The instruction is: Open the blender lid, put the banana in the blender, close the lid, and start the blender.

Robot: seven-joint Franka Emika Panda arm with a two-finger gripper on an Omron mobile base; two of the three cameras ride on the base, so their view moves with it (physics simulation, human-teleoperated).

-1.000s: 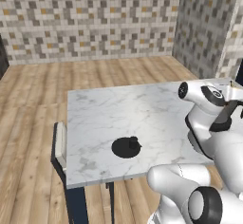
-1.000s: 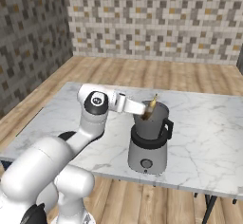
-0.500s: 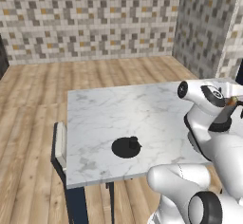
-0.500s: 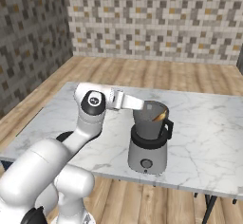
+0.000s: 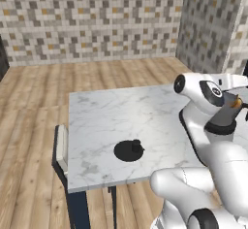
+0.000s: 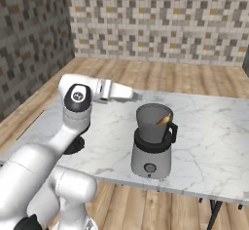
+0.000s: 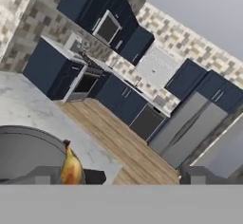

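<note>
Left base view, left to right: marble table [image 5: 97, 116], wood floor around it, mosaic tile wall behind. Blender lid [image 5: 129, 150] lies flat on the tabletop near the front edge, knob up, about 8 o'clock from table centre, nothing touching it. At the right edge the white arm blocks most of the blender [image 5: 224, 119]; only a slice of dark jar shows, with an orange tip of the banana [image 5: 235, 103] poking at its rim.

Right base view, left to right: arm rises at lower left, forearm reaches right at mid height. Gripper [image 6: 137, 96] sits at about 10 o'clock from the jar mouth, just beside it and slightly above, not touching the jar. Fingers too small here to read the gap. Blender stands upright on the table near the front edge, grey base with front knob, black collar, dark jar open on top, no lid on it. Banana leans inside the jar, tip at the rim on the 3 o'clock side.

Hand view, left to right: jar rim curves across the lower left, banana tip upright inside it. Finger tips [image 7: 194, 175] sit far apart at the bottom, spread wide, nothing between them, so released. Dark kitchen cabinets [image 7: 118, 95] across the background.
</note>
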